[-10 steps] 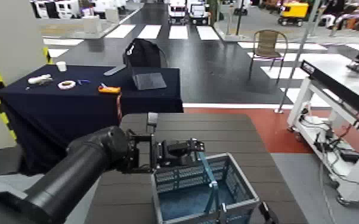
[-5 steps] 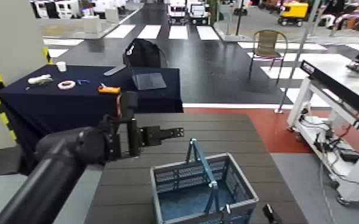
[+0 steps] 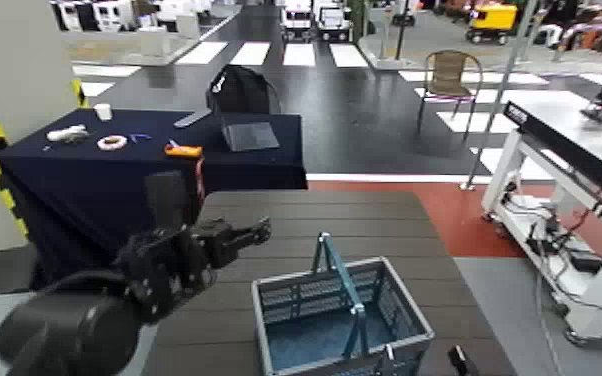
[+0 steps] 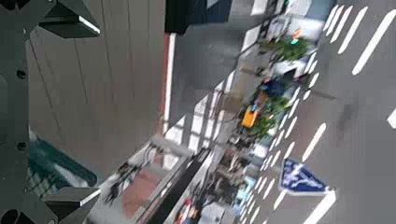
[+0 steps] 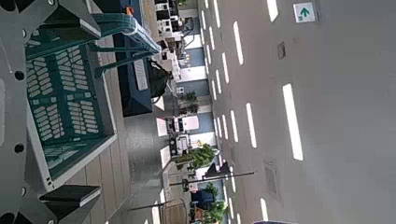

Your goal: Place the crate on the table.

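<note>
The blue-grey crate [image 3: 305, 300] stands on the dark brown slatted table [image 3: 365, 225] near its front edge, one hoop handle upright. My left gripper [image 3: 210, 220] hovers open over the table's left part, apart from the crate and holding nothing. In the left wrist view the left gripper [image 4: 89, 112] shows two spread fingers with the table slats and a corner of the crate [image 4: 47, 168] beyond. By the crate's near right corner, only a tip of my right gripper [image 3: 457, 358] shows. The right wrist view has the right gripper [image 5: 89, 112] open, facing the crate [image 5: 65, 93].
Behind the brown table stands a table draped in navy cloth [image 3: 115, 170] with a laptop [image 3: 248, 133] and small items. A white-framed workbench [image 3: 575, 130] is at the right, with cables beneath. A chair [image 3: 450, 75] sits farther back on the dark floor.
My left gripper has drawn back from the crate's handle, swinging left and toward me while turning. The crate has stayed where it was, its handle still upright.
</note>
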You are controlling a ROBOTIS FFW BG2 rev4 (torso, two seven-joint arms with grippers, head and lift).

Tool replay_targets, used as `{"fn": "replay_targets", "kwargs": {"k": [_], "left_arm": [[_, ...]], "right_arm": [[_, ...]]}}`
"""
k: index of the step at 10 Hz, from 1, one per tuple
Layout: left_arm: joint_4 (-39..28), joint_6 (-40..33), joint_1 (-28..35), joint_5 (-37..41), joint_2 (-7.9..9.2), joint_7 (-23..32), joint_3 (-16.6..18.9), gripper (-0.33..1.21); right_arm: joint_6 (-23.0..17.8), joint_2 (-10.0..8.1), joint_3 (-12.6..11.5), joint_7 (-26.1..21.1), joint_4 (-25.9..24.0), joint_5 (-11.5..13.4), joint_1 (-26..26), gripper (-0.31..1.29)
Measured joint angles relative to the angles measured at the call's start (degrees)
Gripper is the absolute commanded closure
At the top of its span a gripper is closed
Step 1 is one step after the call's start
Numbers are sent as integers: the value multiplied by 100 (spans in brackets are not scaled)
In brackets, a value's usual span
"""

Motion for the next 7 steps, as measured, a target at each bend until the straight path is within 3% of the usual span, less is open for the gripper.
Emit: {"fn": "replay_targets", "kwargs": {"k": [5,7], "left_arm": [[-910,-1753,1758,-1244,-220,497,316,11],[-919,-2811,2402,-1630,-172,1019,259,11]], "right_arm": [[52,21,-69,-49,-82,49,74,13],[73,23,-79,-53,-105,79,88,13]]}}
